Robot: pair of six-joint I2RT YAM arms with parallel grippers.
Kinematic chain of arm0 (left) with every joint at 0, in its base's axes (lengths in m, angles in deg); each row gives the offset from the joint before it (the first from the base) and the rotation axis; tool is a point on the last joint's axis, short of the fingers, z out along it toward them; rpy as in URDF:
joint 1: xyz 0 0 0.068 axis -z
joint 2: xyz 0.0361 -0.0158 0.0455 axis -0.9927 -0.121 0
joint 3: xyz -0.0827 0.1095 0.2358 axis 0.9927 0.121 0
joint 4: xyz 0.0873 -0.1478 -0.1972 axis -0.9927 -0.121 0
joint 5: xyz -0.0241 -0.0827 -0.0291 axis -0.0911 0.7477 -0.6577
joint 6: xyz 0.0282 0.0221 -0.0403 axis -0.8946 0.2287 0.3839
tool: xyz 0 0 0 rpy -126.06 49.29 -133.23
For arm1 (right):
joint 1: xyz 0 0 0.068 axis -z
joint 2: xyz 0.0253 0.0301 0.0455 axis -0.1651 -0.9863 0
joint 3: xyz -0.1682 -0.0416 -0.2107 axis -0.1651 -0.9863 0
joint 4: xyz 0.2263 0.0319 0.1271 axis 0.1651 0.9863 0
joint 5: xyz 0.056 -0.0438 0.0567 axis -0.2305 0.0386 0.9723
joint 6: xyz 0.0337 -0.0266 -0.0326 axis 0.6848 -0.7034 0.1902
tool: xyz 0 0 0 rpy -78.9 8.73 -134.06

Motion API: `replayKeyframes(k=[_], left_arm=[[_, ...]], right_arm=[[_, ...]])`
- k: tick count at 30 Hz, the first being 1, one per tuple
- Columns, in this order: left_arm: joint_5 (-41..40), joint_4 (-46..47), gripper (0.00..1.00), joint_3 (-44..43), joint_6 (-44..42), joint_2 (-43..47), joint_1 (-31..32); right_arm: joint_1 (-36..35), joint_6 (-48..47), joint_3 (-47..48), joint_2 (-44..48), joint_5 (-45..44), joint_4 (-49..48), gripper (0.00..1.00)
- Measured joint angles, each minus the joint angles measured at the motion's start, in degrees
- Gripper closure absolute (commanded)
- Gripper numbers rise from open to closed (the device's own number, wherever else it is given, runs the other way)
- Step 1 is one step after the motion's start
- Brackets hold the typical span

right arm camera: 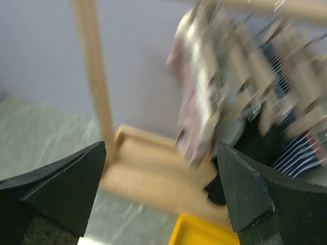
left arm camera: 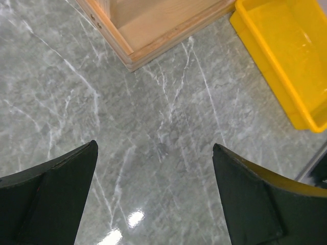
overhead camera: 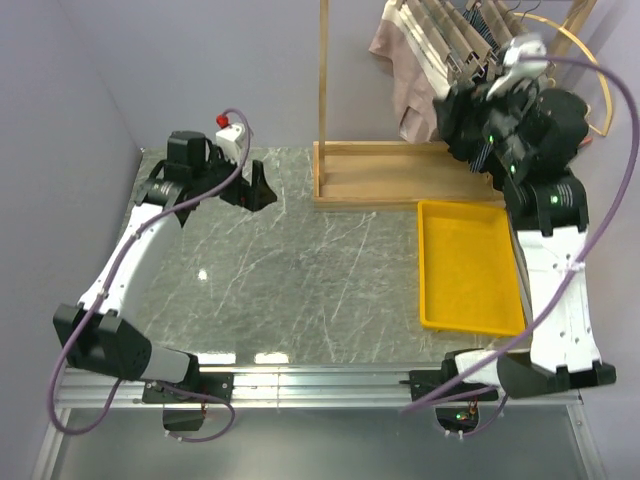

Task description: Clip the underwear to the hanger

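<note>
The dusty-pink underwear [overhead camera: 398,62] hangs at the left end of a row of garments on the wooden rack, under a light-wood hanger [overhead camera: 428,28]. It shows blurred in the right wrist view [right arm camera: 193,115]. My right gripper [overhead camera: 456,115] is raised beside the hanging garments, just right of the underwear; its jaws [right arm camera: 161,145] are open and empty. My left gripper [overhead camera: 262,188] hovers high over the marble table at the back left, open and empty [left arm camera: 153,145].
The rack's wooden base [overhead camera: 385,175] and upright post [overhead camera: 323,80] stand at the back. A yellow tray [overhead camera: 468,265] lies on the right, in front of the base. Striped and dark garments [right arm camera: 291,148] hang right of the underwear. A gold wire arch [overhead camera: 590,55] stands behind.
</note>
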Motion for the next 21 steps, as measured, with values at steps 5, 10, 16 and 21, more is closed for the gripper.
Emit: replayKeyframes(k=[5, 10, 16, 21], left_arm=[[4.11, -3.39, 0.01, -5.51, 2.14, -5.66, -2.62], [5.07, -2.93, 0.01, -4.44, 3.54, -7.17, -4.33], [0.20, 1.99, 0.01, 6.56, 3.41, -6.45, -4.39], [-3.34, 3.54, 0.00, 16.04, 3.37, -6.23, -4.39]], right_arm=[[-0.04, -1.64, -15.93, 9.84, 7.93, 5.53, 0.04], [-0.13, -2.36, -35.95, 17.51, 12.76, 6.64, 0.04], [-0.17, 0.52, -58.75, 22.99, 13.92, 5.05, 0.04], [-0.17, 2.73, -65.99, 28.28, 14.25, 3.56, 0.02]])
